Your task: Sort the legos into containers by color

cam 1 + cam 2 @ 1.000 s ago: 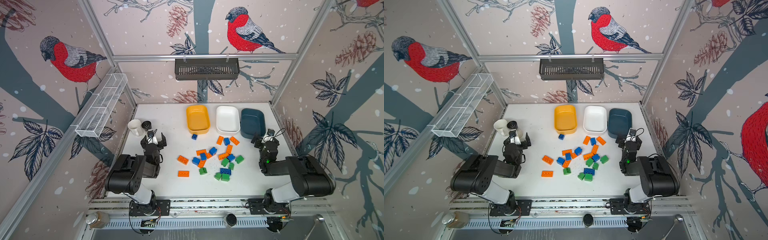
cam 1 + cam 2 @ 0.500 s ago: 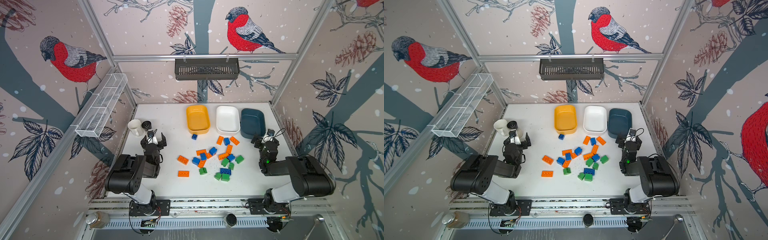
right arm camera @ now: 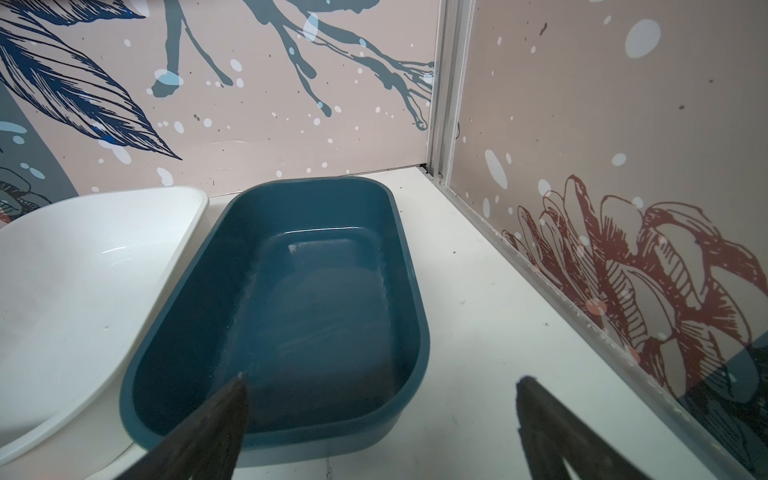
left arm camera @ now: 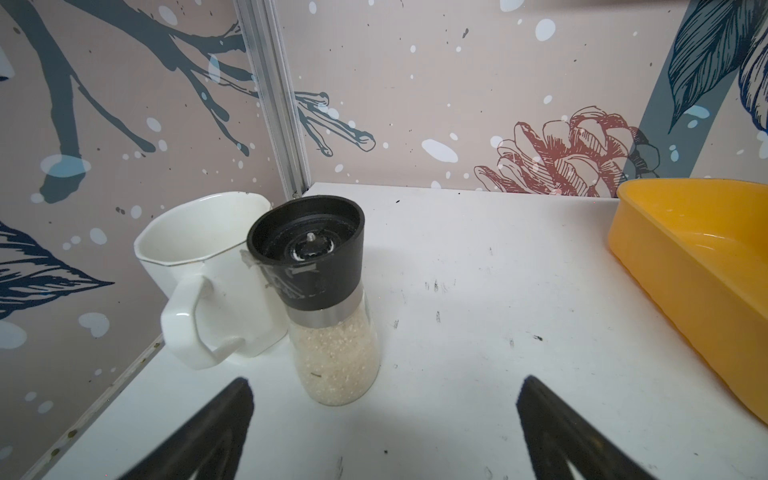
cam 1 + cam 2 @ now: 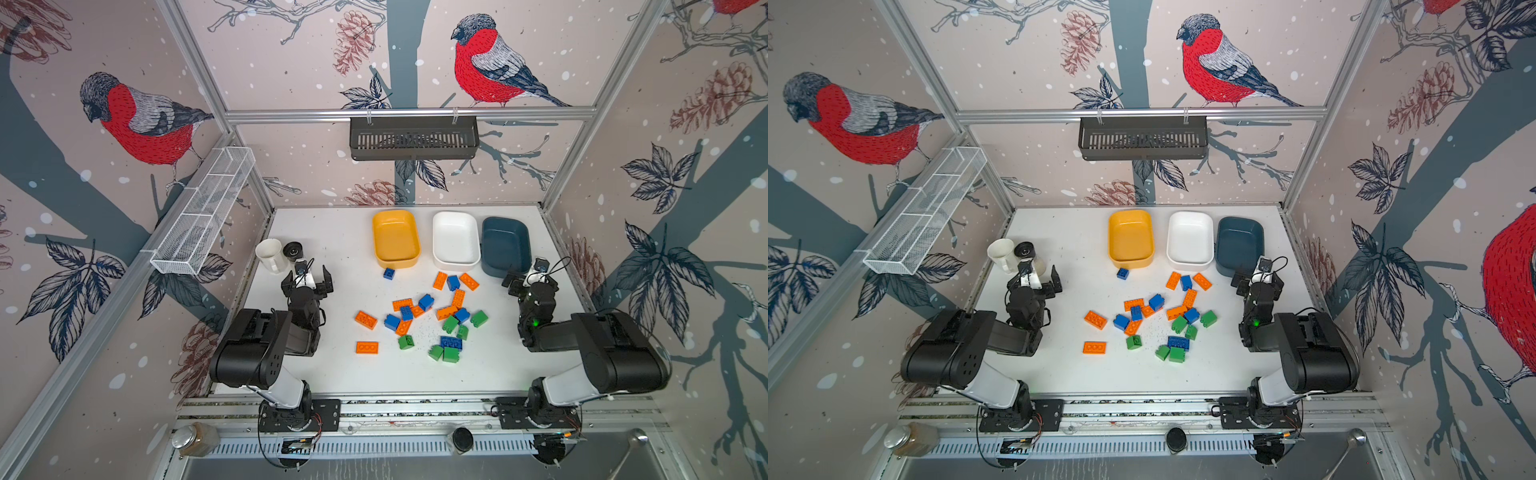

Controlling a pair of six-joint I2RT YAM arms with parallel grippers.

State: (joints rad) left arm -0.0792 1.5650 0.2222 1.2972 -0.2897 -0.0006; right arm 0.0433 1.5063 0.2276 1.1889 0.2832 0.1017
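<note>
Several orange, blue and green legos lie loose in the middle of the white table in both top views, among them an orange brick (image 5: pixel 365 320), a blue one (image 5: pixel 426 301) and a green one (image 5: pixel 450 354). A lone blue brick (image 5: pixel 389 273) sits just in front of the yellow tub (image 5: pixel 395 237). The white tub (image 5: pixel 455 243) and the teal tub (image 5: pixel 505 245) stand to its right; all three containers are empty. My left gripper (image 5: pixel 307 279) (image 4: pixel 384 386) is open at the table's left, holding nothing. My right gripper (image 5: pixel 531 279) (image 3: pixel 380 384) is open beside the teal tub (image 3: pixel 316 291), also holding nothing.
A white mug (image 5: pixel 269 254) (image 4: pixel 208 266) and a black-capped glass grinder (image 5: pixel 293 250) (image 4: pixel 320 282) stand just ahead of the left gripper. A white wire mesh basket (image 5: pixel 203 212) hangs on the left wall, a dark basket (image 5: pixel 413 137) on the back rail. Walls close three sides.
</note>
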